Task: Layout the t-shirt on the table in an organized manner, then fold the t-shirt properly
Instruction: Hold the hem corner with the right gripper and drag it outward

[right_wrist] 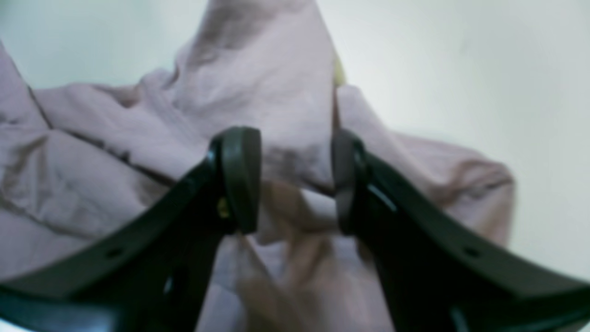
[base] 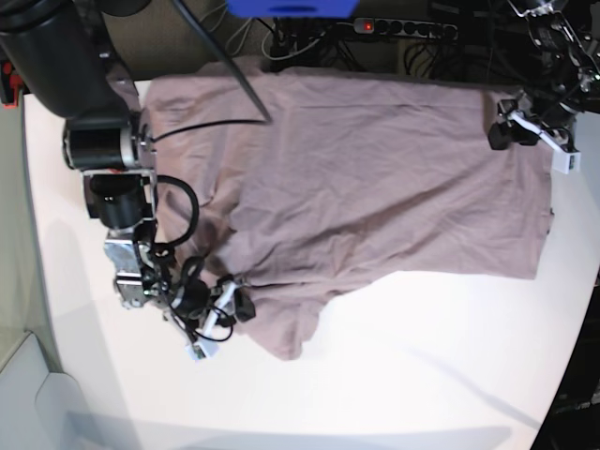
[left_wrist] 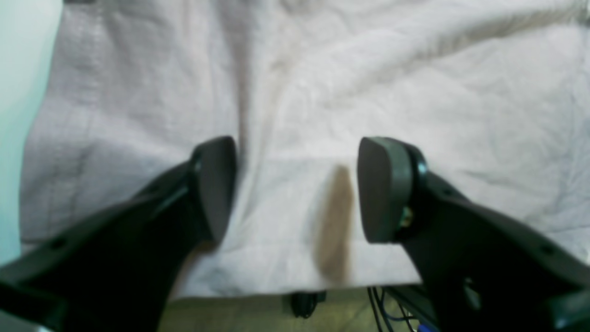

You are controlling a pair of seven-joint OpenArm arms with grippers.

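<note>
Here the t-shirt (base: 375, 178) is spread wrinkled over the far half of the table (base: 403, 375), its far edge lying along the table's far edge, and one sleeve (base: 286, 323) is drawn toward the near side. No print, label or writing can be read on the cloth; in the left wrist view only a blurred brown smear (left_wrist: 334, 226) is seen near the hem.

The right gripper (right_wrist: 295, 184) is set at the sleeve end of the shirt, and a raised fold of fabric is seen between its fingers (right_wrist: 239, 175); whether the fold is actually clamped cannot be told. The left gripper (left_wrist: 295, 189) is held over the shirt's edge at the table's far corner, with its pads (left_wrist: 382, 189) spread apart and nothing caught between them. Beyond the table's far edge, dark cables (base: 422, 37) are seen.
</note>
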